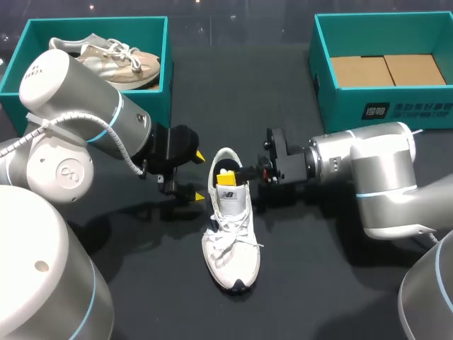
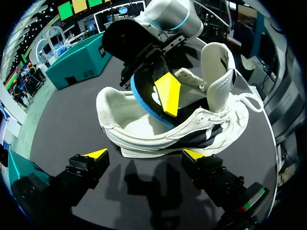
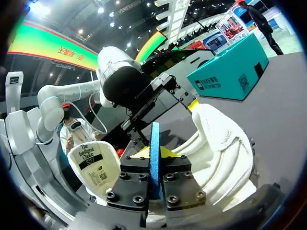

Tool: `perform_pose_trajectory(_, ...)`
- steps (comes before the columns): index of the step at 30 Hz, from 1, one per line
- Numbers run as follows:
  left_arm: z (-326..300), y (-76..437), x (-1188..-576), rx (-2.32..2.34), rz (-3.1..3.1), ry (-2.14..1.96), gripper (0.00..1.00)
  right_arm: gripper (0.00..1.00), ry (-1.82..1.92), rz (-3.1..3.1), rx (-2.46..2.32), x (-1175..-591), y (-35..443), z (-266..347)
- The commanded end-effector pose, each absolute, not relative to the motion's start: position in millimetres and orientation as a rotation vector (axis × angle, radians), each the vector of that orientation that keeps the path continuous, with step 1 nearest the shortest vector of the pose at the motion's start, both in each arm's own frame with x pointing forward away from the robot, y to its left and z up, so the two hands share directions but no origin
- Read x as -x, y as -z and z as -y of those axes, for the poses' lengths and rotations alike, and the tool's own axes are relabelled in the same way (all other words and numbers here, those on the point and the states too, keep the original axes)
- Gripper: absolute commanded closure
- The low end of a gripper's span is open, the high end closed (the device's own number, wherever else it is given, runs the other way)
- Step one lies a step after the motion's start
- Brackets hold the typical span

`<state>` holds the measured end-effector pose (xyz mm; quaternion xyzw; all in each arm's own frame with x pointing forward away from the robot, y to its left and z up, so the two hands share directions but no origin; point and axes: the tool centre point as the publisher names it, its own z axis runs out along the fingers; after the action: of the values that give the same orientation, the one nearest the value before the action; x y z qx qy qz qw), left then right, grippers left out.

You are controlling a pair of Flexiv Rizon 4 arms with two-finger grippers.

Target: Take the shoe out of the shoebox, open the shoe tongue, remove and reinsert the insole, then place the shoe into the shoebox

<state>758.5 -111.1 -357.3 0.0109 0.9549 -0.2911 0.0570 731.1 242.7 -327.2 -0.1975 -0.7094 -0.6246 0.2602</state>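
A white shoe (image 1: 230, 241) lies on the black table, heel toward the back, its tongue (image 2: 216, 62) lifted up. My right gripper (image 1: 230, 175) reaches into the shoe's opening from the right and is shut on the edge of the blue insole (image 3: 155, 139), which stands on edge between its fingers (image 3: 154, 165). In the left wrist view the insole (image 2: 141, 103) curves up out of the heel under the right gripper's yellow fingertip (image 2: 168, 93). My left gripper (image 1: 200, 177) hangs open just left of the shoe's heel, and its tips (image 2: 145, 154) are spread along the shoe's side (image 2: 211, 120) without touching it.
A teal shoebox (image 1: 168, 71) at the back left holds a beige shoe (image 1: 113, 60). A second teal box (image 1: 322, 78) at the back right has cardboard in its bottom. Both arms crowd the shoe from either side.
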Motion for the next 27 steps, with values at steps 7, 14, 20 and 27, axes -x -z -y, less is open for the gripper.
perform_pose_trajectory(7,110,358,-758,-0.033,-2.893,0.884,0.0,0.54,1.732,1.944,0.544,-720,318,-243)
perform_pose_trajectory(14,110,358,-758,-0.033,-2.893,0.884,0.0,0.53,1.741,2.004,0.456,-735,299,-248)
perform_pose_trajectory(20,110,358,-758,-0.033,-2.893,0.884,0.0,0.56,1.735,2.017,0.435,-750,297,-251)
perform_pose_trajectory(27,110,358,-758,-0.033,-2.893,0.884,0.0,0.71,1.719,2.002,0.464,-759,306,-253)
